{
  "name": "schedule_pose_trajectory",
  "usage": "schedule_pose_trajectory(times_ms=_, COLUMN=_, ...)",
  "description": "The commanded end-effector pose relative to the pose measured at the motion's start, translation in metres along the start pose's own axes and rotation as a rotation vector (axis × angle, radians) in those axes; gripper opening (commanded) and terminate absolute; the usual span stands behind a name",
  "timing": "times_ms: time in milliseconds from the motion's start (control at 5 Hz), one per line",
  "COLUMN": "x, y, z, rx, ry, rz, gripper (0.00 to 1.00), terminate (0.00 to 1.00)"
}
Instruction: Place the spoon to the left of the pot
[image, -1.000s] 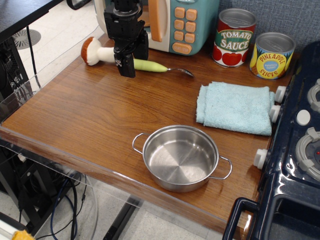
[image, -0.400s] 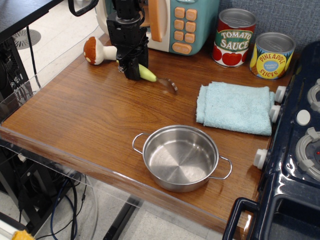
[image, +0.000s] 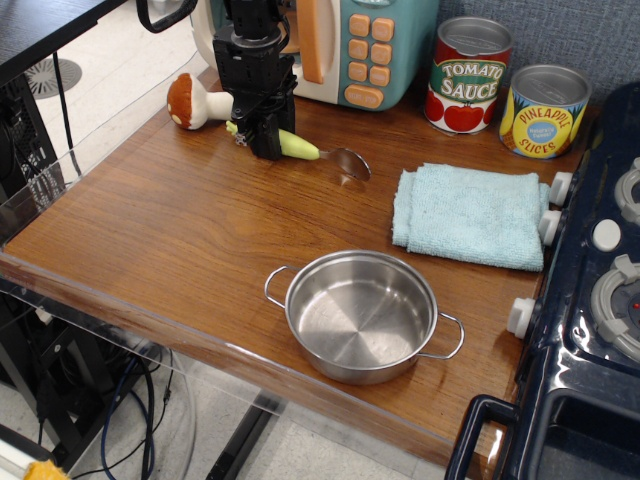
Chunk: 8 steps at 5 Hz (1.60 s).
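Cans (image: 470, 75) reading "Tomato Sauce" and "Pineapple Slices" behind the pot (image: 362, 315), wooden surface (image: 180, 240), hand (image: 266, 143) pinching the spoon (image: 300, 149) beyond the pot

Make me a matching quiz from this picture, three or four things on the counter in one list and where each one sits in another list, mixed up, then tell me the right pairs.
Things:
1. spoon
2. pot
3. blue cloth
4. pineapple can

Places:
A. near the front edge of the counter, empty
B. at the back right, next to the tomato sauce can
C. at the back, its handle under the gripper
D. lying folded flat, beside the stove knobs

Pairs: 1-C, 2-A, 3-D, 4-B
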<state>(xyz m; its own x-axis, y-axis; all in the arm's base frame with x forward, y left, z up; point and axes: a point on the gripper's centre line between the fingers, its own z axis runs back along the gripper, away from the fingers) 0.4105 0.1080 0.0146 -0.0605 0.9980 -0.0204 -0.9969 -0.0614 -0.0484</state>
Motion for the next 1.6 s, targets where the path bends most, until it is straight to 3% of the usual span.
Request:
schedule_pose_trajectory(times_ms=0, x=0.009, y=-0.001, z=0.061, rx=-0.086, ry=-0.049, rz=0.01, gripper=0.0, terminate=0.0)
schedule_pose_trajectory(times_ms=400, x=0.029, y=0.036, z=0.11, rx=-0.164, ry=-0.041, rz=-0.014, gripper=0.0, terminate=0.0)
schedule_pose_trajectory(times_ms=600, x=0.039, y=0.07, z=0.112, rx=-0.165, ry=-0.05, rz=-0.048, gripper=0.0, terminate=0.0)
schedule_pose_trajectory(times_ms=1000, x=0.054, y=0.119, z=0.098, rx=-0.151, ry=-0.058, rz=-0.131, gripper=0.0, terminate=0.0)
schedule_pose_trajectory(times_ms=1400, x=0.072, y=0.142, z=0.066, rx=-0.091, ry=-0.071, rz=-0.102, gripper=0.0, terminate=0.0)
